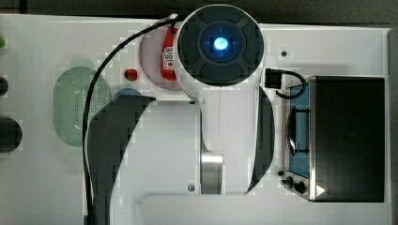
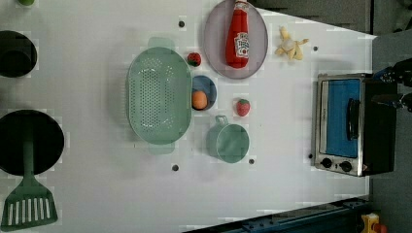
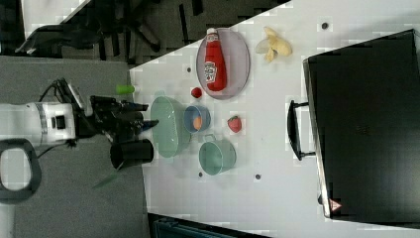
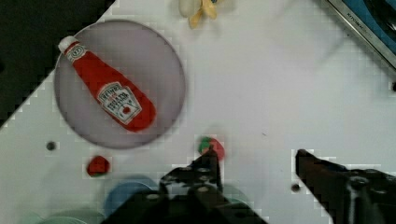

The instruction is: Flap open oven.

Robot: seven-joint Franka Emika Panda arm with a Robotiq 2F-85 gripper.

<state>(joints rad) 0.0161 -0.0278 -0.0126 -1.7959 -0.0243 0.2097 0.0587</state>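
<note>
The oven (image 2: 340, 124) stands at the left view's right, its blue glass door shut and the black bar handle (image 2: 353, 119) lying flat against it. In the top view the oven (image 1: 347, 138) sits at the right, past my arm. Its black top (image 3: 366, 124) and handle (image 3: 293, 130) show in the right view, and a corner of its frame (image 4: 369, 25) in the wrist view. My gripper (image 4: 257, 161) hangs open above the white table, well apart from the oven, with nothing between its fingers. In the right view the gripper (image 3: 147, 115) is at the left.
A ketchup bottle (image 2: 238, 36) lies on a grey plate (image 2: 214, 48), with a banana (image 2: 290, 44) beside it. Two strawberries (image 2: 243, 107), a blue bowl (image 2: 206, 85) holding an orange ball, a green colander (image 2: 158, 94) and a green cup (image 2: 229, 141) fill the middle. Black pans and a green spatula (image 2: 29, 204) are at the left view's left.
</note>
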